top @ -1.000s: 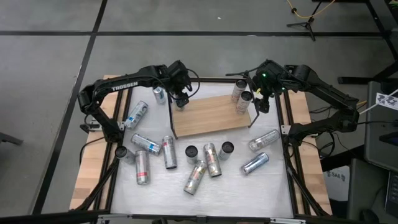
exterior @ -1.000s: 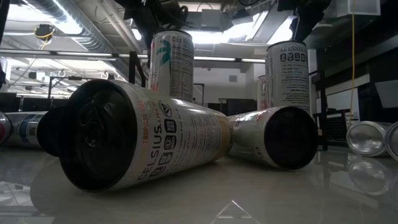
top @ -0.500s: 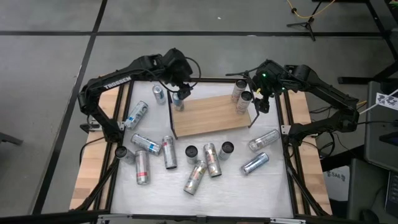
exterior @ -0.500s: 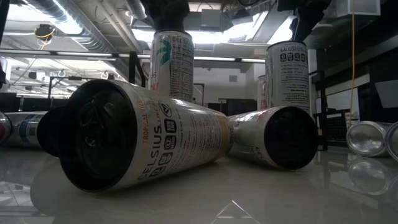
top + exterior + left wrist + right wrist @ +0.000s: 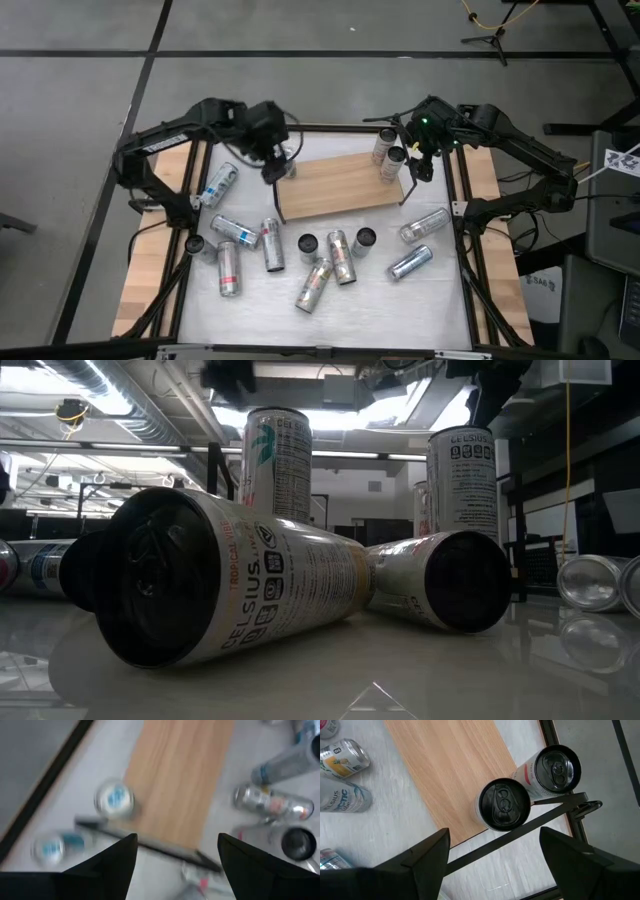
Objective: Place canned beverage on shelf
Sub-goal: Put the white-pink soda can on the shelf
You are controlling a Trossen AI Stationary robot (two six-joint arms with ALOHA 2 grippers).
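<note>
The shelf (image 5: pixel 340 186) lies flat on the white counter (image 5: pixel 440 300), toward its far edge, between the two arms. A blue-topped can (image 5: pixel 288 168) stands upright at the shelf's left end; in the left wrist view it (image 5: pixel 114 799) sits just at the board's edge. Two upright cans occupy the right end: a dark-topped can (image 5: pixel 503 804) on the board and a white and red can (image 5: pixel 555 768) touching it, on the side of the wire frame end.

The left pincer (image 5: pixel 272 170) is moving away, well above the blue-topped can, released and empty, its fingers (image 5: pixel 112 865) spread apart. The right pincer (image 5: pixel 420 165) hangs over the shelf's right end, near the two cans, also released, with fingers (image 5: pixel 427 852) wide apart. Many loose cans (image 5: pixel 330 258) lie scattered on the counter nearer the front.
</note>
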